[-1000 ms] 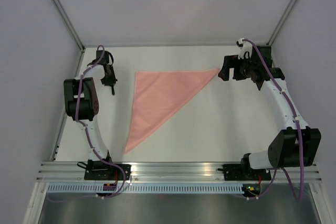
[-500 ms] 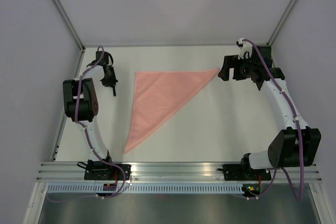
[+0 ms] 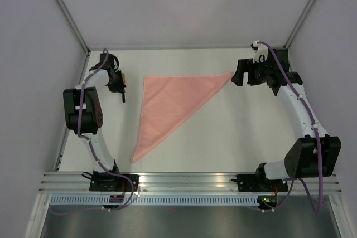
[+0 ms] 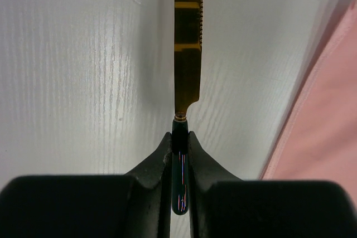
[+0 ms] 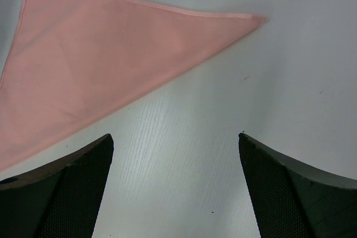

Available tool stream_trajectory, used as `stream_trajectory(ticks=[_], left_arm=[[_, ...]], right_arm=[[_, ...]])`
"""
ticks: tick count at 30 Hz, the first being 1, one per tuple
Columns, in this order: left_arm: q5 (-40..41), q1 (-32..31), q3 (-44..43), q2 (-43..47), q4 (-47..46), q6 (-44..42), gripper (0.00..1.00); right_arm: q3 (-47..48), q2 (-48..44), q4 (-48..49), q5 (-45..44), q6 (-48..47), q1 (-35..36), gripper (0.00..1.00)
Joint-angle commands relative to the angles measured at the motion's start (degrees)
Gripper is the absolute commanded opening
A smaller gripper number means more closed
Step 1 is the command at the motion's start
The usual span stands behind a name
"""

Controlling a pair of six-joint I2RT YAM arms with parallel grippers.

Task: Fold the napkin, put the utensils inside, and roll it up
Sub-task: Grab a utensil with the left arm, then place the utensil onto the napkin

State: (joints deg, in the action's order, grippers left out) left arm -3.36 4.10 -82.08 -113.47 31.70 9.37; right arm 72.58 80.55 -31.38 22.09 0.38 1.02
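While left pincer [image 4: 179, 137] clamps serrated gold knife [image 4: 187, 43], right pincer [image 5: 175, 135] gapes; napkin [image 3: 167, 98] triangular.

- No text, label, brand, number or sign can be read in any of the three views.
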Motion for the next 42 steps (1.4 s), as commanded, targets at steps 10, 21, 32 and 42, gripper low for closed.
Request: stream_trajectory(ticks=[10,21,32,42], left_arm=[[-6.0,-2.8,1.3,10.4,1.1,-4.4,0.02],[-10.0,-21.7,3.9,13.0,2.0,-11.4,0.02],[-13.0,-35.3,1.1,6.1,1.7,-14.7,0.02],[-14.9,-39.3,2.4,2.0,-3.5,-12.1,0.02]], right_arm=[[1.8,-0.3,-0.7,0.1,0.7,0.7,0.98],[1.8,0.0,-0.6,0.1,0.7,0.8,0.98],[1.7,0.2,-0.5,0.1,0.5,1.1,0.98],[1.6,0.4,-0.4,-0.5,0.3,1.3,0.98]])
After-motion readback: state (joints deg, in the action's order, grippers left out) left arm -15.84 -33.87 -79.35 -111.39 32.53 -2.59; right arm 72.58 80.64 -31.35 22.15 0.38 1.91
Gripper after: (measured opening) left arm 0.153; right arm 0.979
